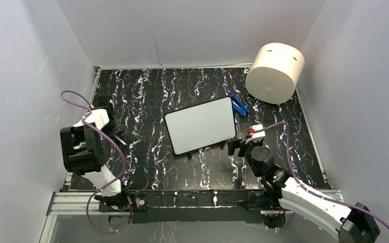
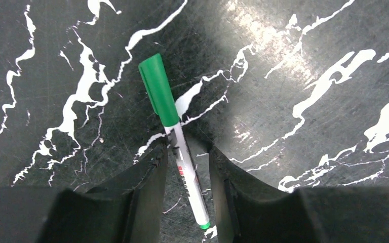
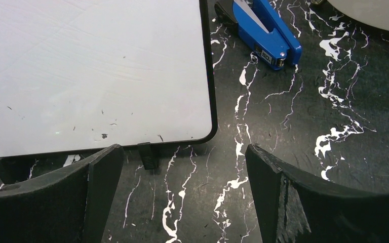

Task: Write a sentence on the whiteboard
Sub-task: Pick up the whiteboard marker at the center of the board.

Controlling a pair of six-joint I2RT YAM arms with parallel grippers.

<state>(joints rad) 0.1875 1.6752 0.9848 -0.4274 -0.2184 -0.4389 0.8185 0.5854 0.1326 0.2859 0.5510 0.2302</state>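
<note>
The whiteboard [image 1: 200, 125] lies tilted in the middle of the black marbled table, and its face [image 3: 81, 66] is blank: no sentence shows on it. A marker with a white barrel [image 2: 185, 169] and a green cap [image 2: 158, 91] lies flat on the table at the left [image 1: 121, 140]. My left gripper [image 2: 187, 152] is down over it, its fingers straddling the barrel. The left finger is close against the barrel and a gap shows on the right. My right gripper [image 3: 181, 152] stands wide open and empty just off the board's near right corner [image 1: 238, 147].
A blue stapler-like tool [image 3: 266, 30] lies beyond the board's right edge [image 1: 239, 105]. A big cream cylinder [image 1: 275, 72] lies on its side at the back right. Grey walls close in the table on three sides.
</note>
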